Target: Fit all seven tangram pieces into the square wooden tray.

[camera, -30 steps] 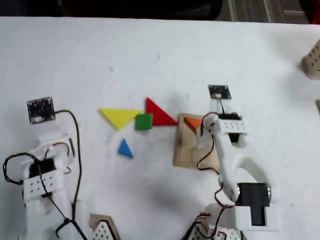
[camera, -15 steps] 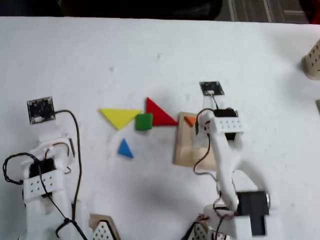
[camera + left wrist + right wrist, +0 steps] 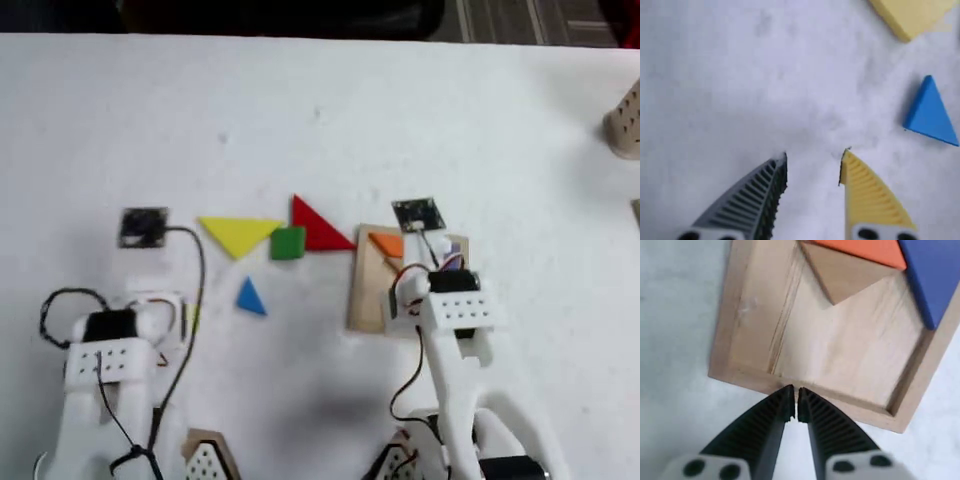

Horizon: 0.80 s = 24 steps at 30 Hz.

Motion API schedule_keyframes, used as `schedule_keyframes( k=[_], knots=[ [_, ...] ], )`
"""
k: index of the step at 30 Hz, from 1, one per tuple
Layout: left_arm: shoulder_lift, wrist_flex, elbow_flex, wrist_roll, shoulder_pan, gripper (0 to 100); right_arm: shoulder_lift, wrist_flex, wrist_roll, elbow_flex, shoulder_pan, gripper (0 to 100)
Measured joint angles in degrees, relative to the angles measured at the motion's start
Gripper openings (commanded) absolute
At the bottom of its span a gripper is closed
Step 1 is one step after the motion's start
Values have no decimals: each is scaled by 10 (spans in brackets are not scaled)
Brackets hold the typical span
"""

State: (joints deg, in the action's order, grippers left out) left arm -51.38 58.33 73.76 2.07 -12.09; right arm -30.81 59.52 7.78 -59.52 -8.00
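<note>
White counter (image 3: 320, 110) carries everything in the high view. Near its middle lie four loose pieces: a yellow triangle (image 3: 240, 235), a green square (image 3: 287, 243) just beside its tip, a red triangle (image 3: 318, 228) touching the square on the other side, and a small blue triangle (image 3: 250, 297) a little apart, nearer to the arms. The wooden tray (image 3: 362, 290) sits just beside the red triangle, and an orange piece (image 3: 386, 243) lies in its far corner. The right arm (image 3: 455, 320) stands over the near part of the tray and hides it partly. The left arm (image 3: 100, 365) is well apart from the tray, on the other side of the loose pieces.

In the left wrist view the left claw (image 3: 812, 160) hangs over bare counter with its fingers spread – one grey, one yellow – and nothing between them. The small blue triangle is near the yellow finger but not touching it, and a corner of the yellow triangle shows farther off.

In the right wrist view the right claw (image 3: 794, 401) has its black fingers pressed together, pinching nothing, with the tips over the near rim of the wooden tray. Inside the tray, at the far side, the orange piece lies against a wood-coloured triangle (image 3: 845, 272), and a blue piece (image 3: 935, 275) sits beside them – the rest of the tray floor is bare wood
</note>
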Motion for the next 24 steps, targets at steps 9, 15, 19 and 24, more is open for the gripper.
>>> schedule_keyframes(
  k=[9, 15, 19, 24],
  knots=[
    [51, 4, -49, -44, 138, 212, -5, -15, 0, -4, 16, 16],
    [230, 4, -167, -147, 165, 212, -5, -15, 0, -4, 15, 16],
    [346, 14, -257, -216, 170, 212, -5, -15, 0, -4, 15, 16],
    [404, 25, -293, -261, 204, 339, -5, -15, 0, -4, 15, 16]
  ],
)
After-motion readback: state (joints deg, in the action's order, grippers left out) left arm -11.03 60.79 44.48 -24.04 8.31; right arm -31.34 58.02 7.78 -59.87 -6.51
